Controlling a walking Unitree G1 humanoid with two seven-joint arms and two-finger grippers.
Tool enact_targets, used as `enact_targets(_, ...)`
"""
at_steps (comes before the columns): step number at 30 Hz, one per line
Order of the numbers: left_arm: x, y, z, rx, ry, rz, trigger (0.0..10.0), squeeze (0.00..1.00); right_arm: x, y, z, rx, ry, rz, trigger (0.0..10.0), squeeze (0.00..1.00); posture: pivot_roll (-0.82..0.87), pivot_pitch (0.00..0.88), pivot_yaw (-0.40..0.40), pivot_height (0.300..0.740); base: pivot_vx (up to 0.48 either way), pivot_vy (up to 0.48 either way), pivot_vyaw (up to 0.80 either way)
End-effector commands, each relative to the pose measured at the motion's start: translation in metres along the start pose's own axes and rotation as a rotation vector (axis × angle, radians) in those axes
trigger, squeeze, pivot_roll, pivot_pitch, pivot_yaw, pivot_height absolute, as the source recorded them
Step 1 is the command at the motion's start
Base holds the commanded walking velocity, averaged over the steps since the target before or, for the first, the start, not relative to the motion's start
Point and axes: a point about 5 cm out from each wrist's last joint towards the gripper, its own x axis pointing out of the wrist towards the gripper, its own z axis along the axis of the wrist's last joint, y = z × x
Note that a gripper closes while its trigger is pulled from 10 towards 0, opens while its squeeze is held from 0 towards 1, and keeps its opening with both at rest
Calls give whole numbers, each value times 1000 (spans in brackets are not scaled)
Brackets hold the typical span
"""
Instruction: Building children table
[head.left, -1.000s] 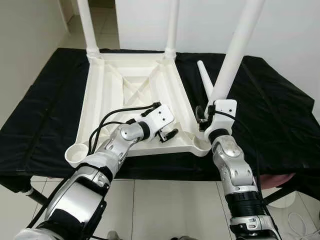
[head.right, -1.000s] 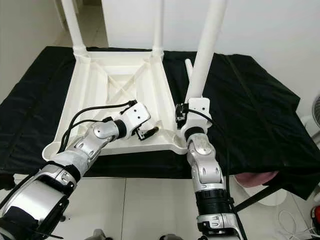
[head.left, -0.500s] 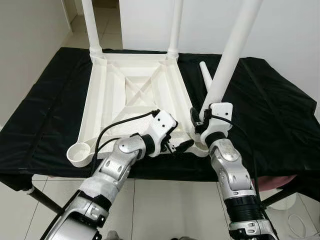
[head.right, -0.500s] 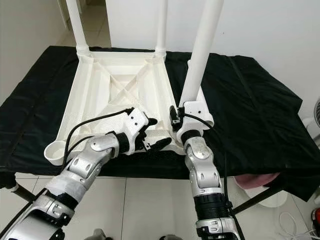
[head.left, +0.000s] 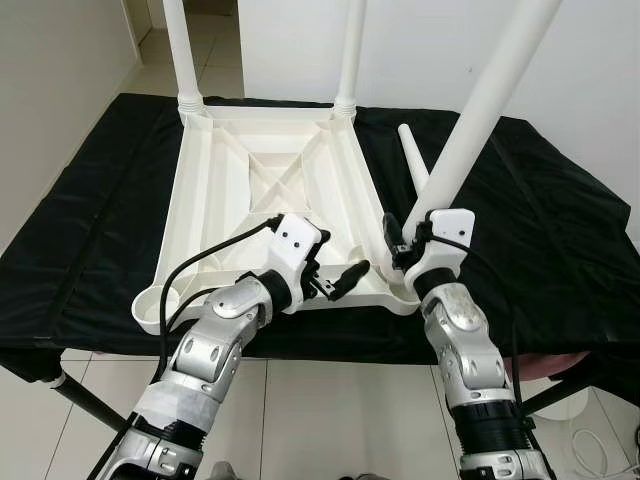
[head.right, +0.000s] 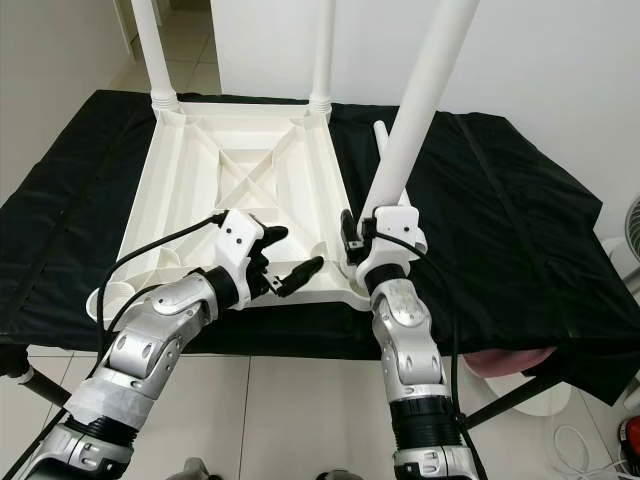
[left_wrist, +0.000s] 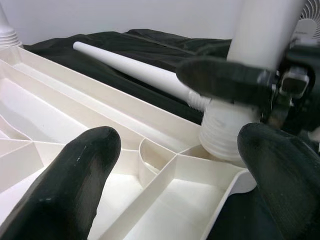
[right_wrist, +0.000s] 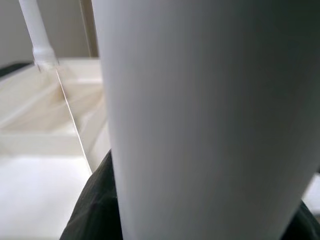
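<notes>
An upside-down white table top (head.left: 196, 200) lies on a black-covered table, with two white legs (head.left: 349, 50) standing in its far corners. My right gripper (head.left: 397, 240) is shut on a third leg (head.left: 480, 110). That leg leans to the right, and its threaded base (left_wrist: 225, 140) sits at the near right corner socket. My left gripper (head.left: 335, 272) hovers open over the near rim, fingers (left_wrist: 80, 165) pointing toward that corner and holding nothing. A fourth leg (head.left: 412, 160) lies loose on the cloth right of the top.
The black cloth (head.left: 540, 220) drapes over the table's edges, with bare room on the right side. An unfilled round socket (head.left: 150, 305) sits at the near left corner. White walls stand behind, tiled floor lies below, and a fan (head.right: 630, 225) stands far right.
The held leg now leans further to the right. My left gripper spread its fingers, reached toward the near right corner, then drew back slightly left.
</notes>
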Motion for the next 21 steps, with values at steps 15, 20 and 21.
enact_targets(15,-4,-10,4,16,-13,-26,10000,0,-11,-8,-22,-41,79,6,10000,0,-64,0,-61,740,0,0,0)
enact_targets(20,-8,-18,0,-24,3,-120,10000,0,-12,-8,-24,-76,73,39,10000,0,-70,0,-54,740,0,0,0)
enact_targets(21,-8,-20,-1,-21,12,-145,10000,0,-12,-8,-25,-87,72,51,10000,0,-74,0,-53,740,0,0,0)
